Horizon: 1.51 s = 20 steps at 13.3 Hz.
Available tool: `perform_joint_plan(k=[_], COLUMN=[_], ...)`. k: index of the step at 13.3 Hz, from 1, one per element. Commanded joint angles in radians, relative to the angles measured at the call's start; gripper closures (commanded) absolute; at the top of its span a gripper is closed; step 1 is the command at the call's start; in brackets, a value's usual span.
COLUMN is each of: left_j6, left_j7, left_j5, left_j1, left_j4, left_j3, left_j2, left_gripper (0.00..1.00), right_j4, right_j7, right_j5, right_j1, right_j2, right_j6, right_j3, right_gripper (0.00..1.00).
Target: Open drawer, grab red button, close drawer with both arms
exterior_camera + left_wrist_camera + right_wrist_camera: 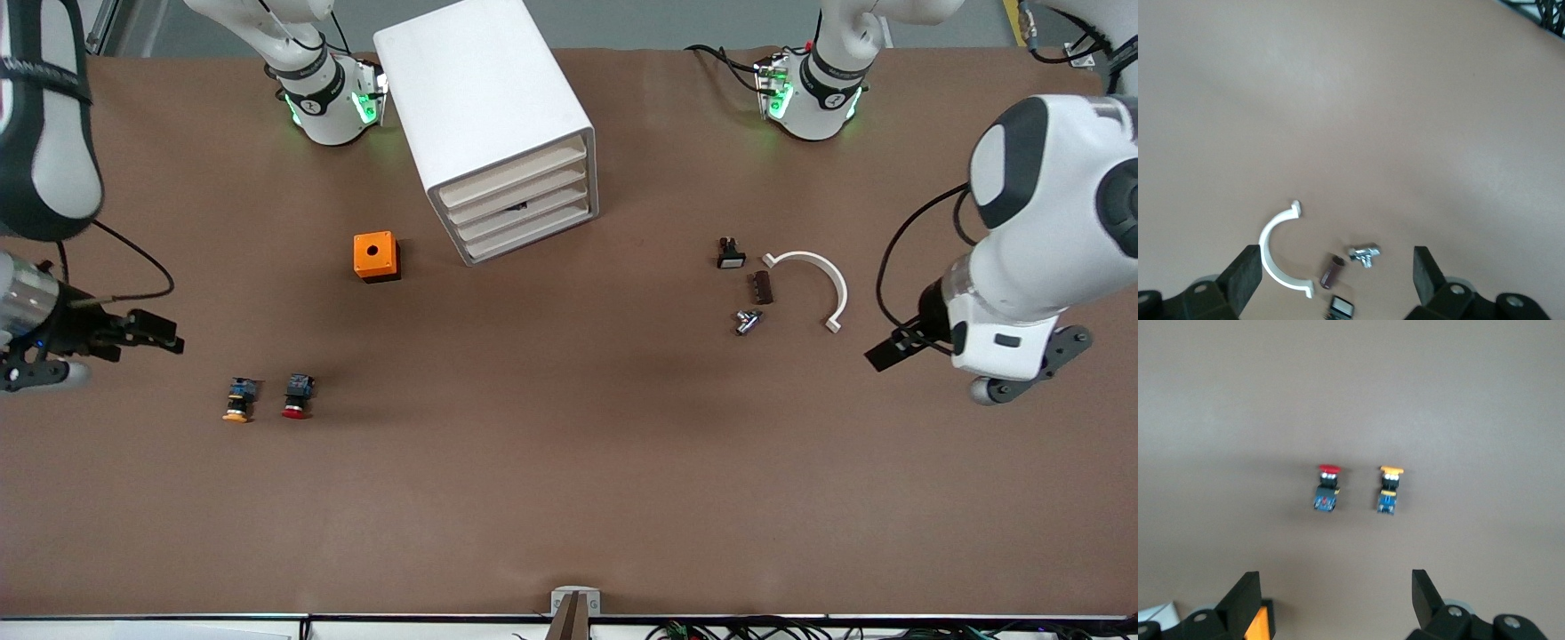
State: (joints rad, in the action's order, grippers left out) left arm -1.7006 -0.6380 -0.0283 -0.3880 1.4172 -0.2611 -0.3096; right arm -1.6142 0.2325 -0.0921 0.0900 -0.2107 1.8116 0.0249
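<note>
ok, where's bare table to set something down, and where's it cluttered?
Bare: the wide stretch between the red button and the metal part, nearer the camera than the cabinet. Crowded: around the white clip, under the left gripper; the orange-capped button beside the red one.

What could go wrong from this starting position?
The red button lies right beside a near-identical orange-capped button, so the open right gripper might grab the wrong one. The cabinet has four alike drawers, all shut; the wrong one may get pulled instead of the second drawer. The open left gripper hovers over loose small parts it could scatter.
</note>
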Motion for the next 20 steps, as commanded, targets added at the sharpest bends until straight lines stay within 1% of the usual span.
perform_joint_plan(k=[1, 3, 5, 6, 8, 9, 10, 11, 12, 13, 16, 17, 19, 20], left_j6=[0.016, 0.022, 0.068, 0.084, 0.119, 0.137, 0.150, 0.160, 0.180, 0.193, 0.193, 0.187, 0.184, 0.180], left_j7=[0.102, 0.170, 0.248, 0.295, 0.397, 0.452, 0.499, 0.545, 0.581, 0.586, 0.586, 0.586, 0.572, 0.566], left_j5=[0.030, 0.030, 0.030, 0.030, 0.030, 0.030, 0.028, 0.027, 0.027, 0.027, 0.016, 0.016, 0.014, 0.014], left_j1=[0.040, 0.067, 0.077, 0.098, 0.118, 0.144, 0.159, 0.164, 0.170, 0.173, 0.173, 0.190, 0.311, 0.351], left_j4=[-0.003, -0.003, -0.003, -0.003, -0.001, 0.005, 0.005, 0.006, 0.006, 0.012, 0.061, 0.081, 0.100, 0.117], left_j3=[0.011, 0.011, 0.010, 0.008, 0.008, 0.011, 0.014, 0.013, 0.013, 0.013, 0.026, 0.061, 0.210, 0.265], left_j2=[0.039, 0.064, 0.096, 0.116, 0.156, 0.182, 0.199, 0.213, 0.224, 0.234, 0.279, 0.290, 0.309, 0.325], left_gripper=[0.00, 0.00, 0.00, 0.00, 0.00, 0.00, 0.00, 0.00, 0.00, 0.00, 0.00, 0.00, 0.00, 0.00], right_j4=[0.080, 0.089, 0.086, 0.079, 0.080, 0.071, 0.057, 0.048, 0.021, 0.004, -0.016, -0.018, -0.010, -0.006], right_j7=[-0.009, -0.009, -0.039, -0.092, -0.221, -0.264, -0.266, -0.250, -0.163, -0.127, -0.125, -0.125, -0.122, -0.122], right_j5=[0.014, 0.015, 0.023, 0.040, 0.095, 0.098, 0.085, 0.074, 0.069, 0.069, 0.084, 0.086, 0.097, 0.103], right_j1=[0.011, 0.020, 0.033, 0.031, -0.001, -0.016, -0.016, -0.010, -0.004, -0.006, -0.009, -0.010, -0.013, -0.018], right_j2=[-0.006, 0.016, 0.069, 0.098, 0.137, 0.157, 0.165, 0.171, 0.192, 0.212, 0.221, 0.229, 0.229, 0.229], right_j6=[-0.057, -0.115, -0.129, -0.145, -0.230, -0.228, -0.197, -0.193, -0.180, -0.163, -0.159, -0.181, -0.215, -0.215], right_j3=[-0.008, -0.008, -0.008, -0.011, -0.031, -0.033, -0.033, -0.031, -0.028, -0.026, -0.028, -0.030, -0.033, -0.034], right_gripper=[0.00, 0.00, 0.00, 0.00, 0.00, 0.00, 0.00, 0.00, 0.00, 0.00, 0.00, 0.00, 0.00, 0.00])
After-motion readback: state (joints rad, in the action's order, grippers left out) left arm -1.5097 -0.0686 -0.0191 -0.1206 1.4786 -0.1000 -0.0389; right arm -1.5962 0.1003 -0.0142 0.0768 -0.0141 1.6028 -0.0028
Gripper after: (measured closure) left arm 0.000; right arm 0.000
